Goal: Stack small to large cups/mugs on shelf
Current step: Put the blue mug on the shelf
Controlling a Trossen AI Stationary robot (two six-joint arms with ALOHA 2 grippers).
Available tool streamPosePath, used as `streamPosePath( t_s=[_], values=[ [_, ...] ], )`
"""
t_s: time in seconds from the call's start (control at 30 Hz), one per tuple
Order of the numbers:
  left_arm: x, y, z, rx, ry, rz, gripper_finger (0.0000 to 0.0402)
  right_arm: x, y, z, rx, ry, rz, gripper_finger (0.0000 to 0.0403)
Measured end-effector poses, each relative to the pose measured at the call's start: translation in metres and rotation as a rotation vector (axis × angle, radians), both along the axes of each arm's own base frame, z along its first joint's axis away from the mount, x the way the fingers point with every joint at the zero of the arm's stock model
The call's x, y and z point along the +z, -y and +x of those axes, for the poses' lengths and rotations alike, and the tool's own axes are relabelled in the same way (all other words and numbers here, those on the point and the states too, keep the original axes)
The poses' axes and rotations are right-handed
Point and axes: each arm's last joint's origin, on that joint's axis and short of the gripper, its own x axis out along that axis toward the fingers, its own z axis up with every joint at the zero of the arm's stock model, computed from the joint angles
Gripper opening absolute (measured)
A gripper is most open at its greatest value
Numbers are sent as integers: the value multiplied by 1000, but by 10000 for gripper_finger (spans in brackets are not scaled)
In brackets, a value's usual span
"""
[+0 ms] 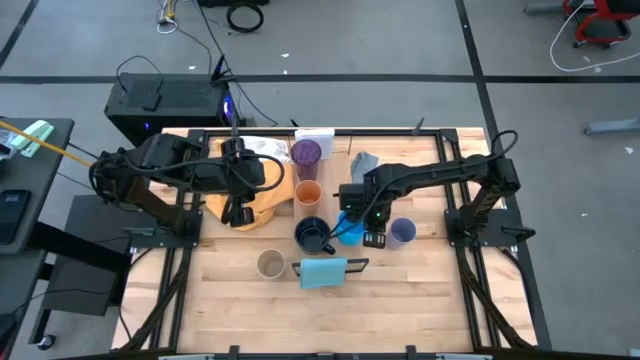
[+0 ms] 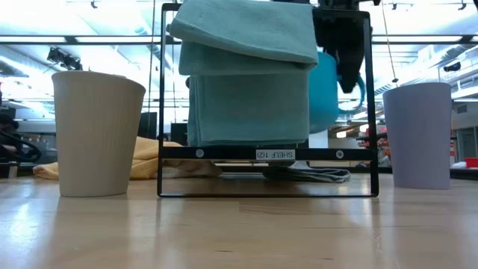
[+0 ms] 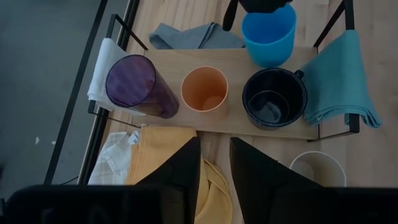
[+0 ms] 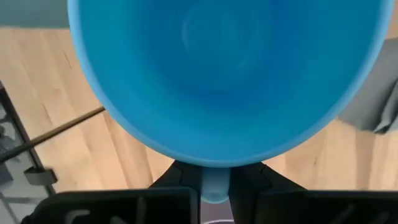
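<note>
The shelf (image 3: 236,121) is a pale plank on a black wire frame. On it stand a dark purple tumbler (image 3: 134,84), an orange cup (image 3: 204,88) and a navy mug (image 3: 273,98). My right gripper (image 4: 214,180) is shut on a bright blue mug (image 1: 348,230), held in the air over the shelf's right side next to the navy mug. A lavender cup (image 1: 402,232) and a beige cup (image 1: 270,264) stand on the table. My left gripper (image 3: 214,168) hangs open high over a yellow cloth (image 1: 265,195), holding nothing. My right gripper pinches the bright blue mug's handle (image 4: 214,186) between its two fingers. The fingers come from above, pointing steeply down. The mug (image 2: 332,90) hangs roughly upright, mouth up, lifted clear of the table and the shelf.
A teal cloth (image 1: 322,272) drapes over the shelf's near end and a white cloth (image 3: 102,68) over its far end. A grey cloth (image 1: 363,162) lies on the table to the right of the shelf. Black frame rails run along the table's sides.
</note>
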Motion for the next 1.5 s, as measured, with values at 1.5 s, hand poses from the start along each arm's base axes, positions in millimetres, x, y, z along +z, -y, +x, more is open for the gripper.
streamPosePath(
  t_s=[1.5],
  values=[
    [0,0,0,2,0,-1,88,-24,-19,4,48,62,35,44]
  ],
)
